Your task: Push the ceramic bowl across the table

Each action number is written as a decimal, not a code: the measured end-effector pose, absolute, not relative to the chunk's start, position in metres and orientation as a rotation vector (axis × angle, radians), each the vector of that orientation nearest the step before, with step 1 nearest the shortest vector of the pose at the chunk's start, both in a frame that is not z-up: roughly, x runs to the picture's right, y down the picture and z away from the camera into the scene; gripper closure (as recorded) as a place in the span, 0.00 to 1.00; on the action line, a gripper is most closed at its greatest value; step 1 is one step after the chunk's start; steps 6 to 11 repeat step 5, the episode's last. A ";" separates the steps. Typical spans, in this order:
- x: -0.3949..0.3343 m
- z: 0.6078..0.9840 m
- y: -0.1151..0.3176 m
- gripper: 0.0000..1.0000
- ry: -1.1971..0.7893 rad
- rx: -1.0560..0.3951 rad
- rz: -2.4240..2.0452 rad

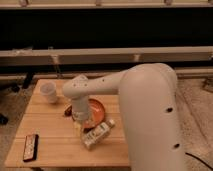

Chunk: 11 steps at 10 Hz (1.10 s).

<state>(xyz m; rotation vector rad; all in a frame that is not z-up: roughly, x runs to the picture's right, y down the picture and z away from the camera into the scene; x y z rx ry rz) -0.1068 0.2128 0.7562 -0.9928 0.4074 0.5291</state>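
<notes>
The orange ceramic bowl (97, 110) sits right of the middle of the light-wood table (50, 125), partly hidden by my arm. My gripper (77, 121) points down at the bowl's left rim, below the white wrist, and seems to hover above the bowl. The arm's large white link fills the right half of the view and hides the table's right side.
A translucent white cup (48, 92) stands at the table's back left. A black remote (31, 147) lies at the front left. A small pale bottle (97, 134) lies on its side just in front of the bowl. A dark small object (67, 111) lies left of the gripper.
</notes>
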 end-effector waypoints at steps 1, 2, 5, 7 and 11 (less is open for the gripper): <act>-0.106 0.756 0.213 0.35 0.406 -0.992 0.528; -0.104 0.755 0.212 0.35 0.404 -0.990 0.528; -0.101 0.753 0.212 0.35 0.393 -0.983 0.524; -0.101 0.753 0.212 0.35 0.393 -0.983 0.524; -0.101 0.753 0.212 0.35 0.393 -0.983 0.524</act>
